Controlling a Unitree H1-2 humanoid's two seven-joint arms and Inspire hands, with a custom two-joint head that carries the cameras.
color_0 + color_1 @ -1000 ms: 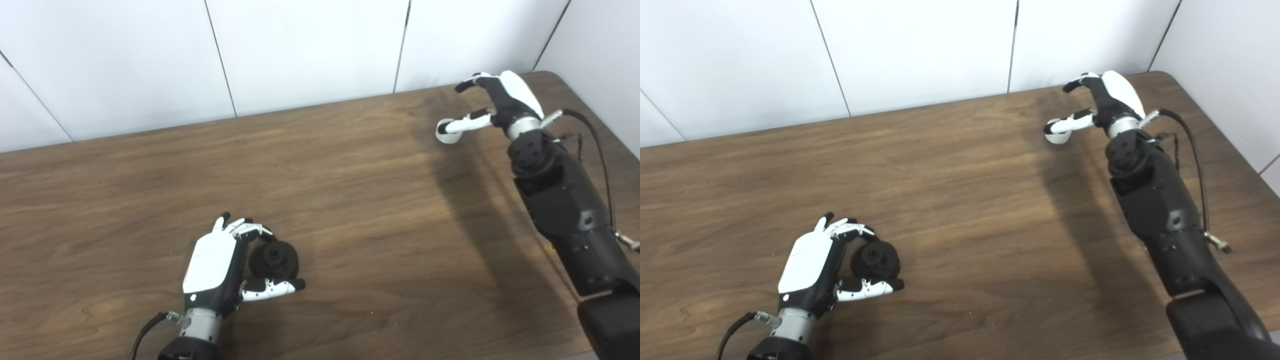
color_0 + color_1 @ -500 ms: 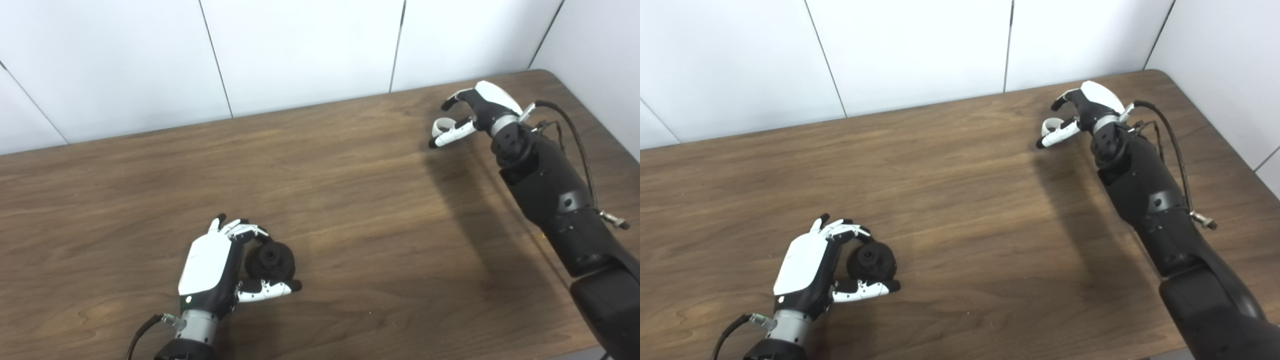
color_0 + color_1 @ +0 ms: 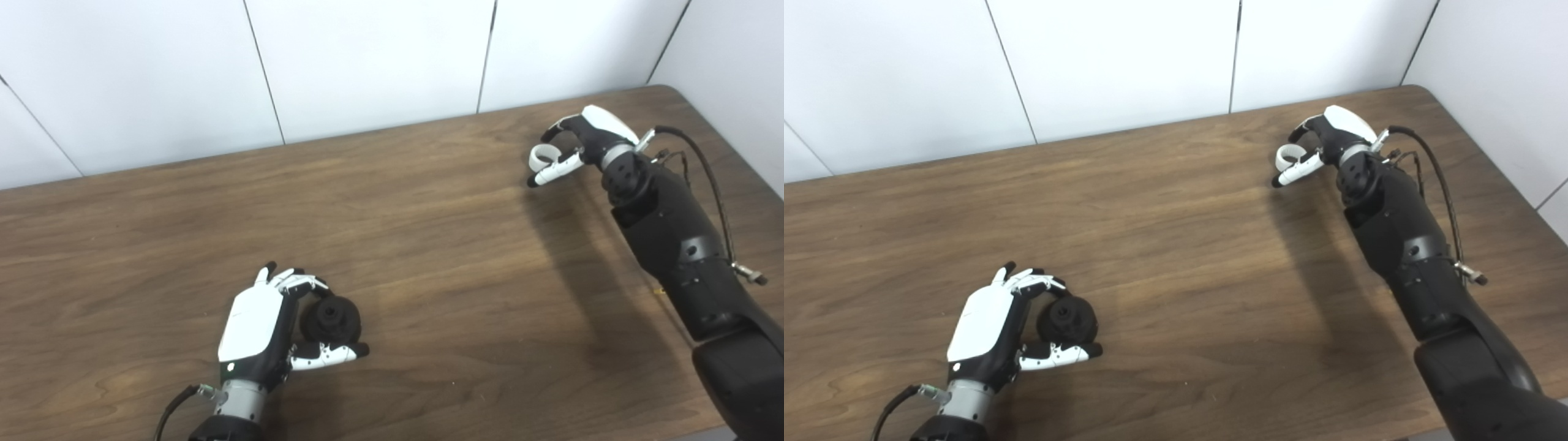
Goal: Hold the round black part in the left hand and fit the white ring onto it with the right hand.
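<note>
Left eye view: left robot hand (image 3: 260, 331) low on the wooden bench (image 3: 429, 257), near the front edge; fingers (image 3: 297, 283) curled over the far side of the round black part (image 3: 331, 318), thumb (image 3: 324, 354) stretched along its near side; part held between them, hub with centre hole facing up and to the right; cannot tell whether the part touches the bench. Right robot hand (image 3: 582, 144) far off at the back right of the bench, close to the white wall panels (image 3: 367, 61); around the white ring (image 3: 541, 157), ring lying flat with its opening visible, between the bent fingers above and the straight thumb below it; black forearm (image 3: 680, 251) running back to the lower right corner, cable looping beside the wrist; shadow of the arm cast on the wood to its left.

Right eye view: same layout; left robot hand (image 3: 989, 331) wrapped about the black part (image 3: 1067, 318), thumb tip reaching past the part's right rim; right robot hand (image 3: 1332, 138) around the white ring (image 3: 1287, 157), which rests on the bench surface near the back edge; ring and black part well apart, on opposite sides of the bench.
</note>
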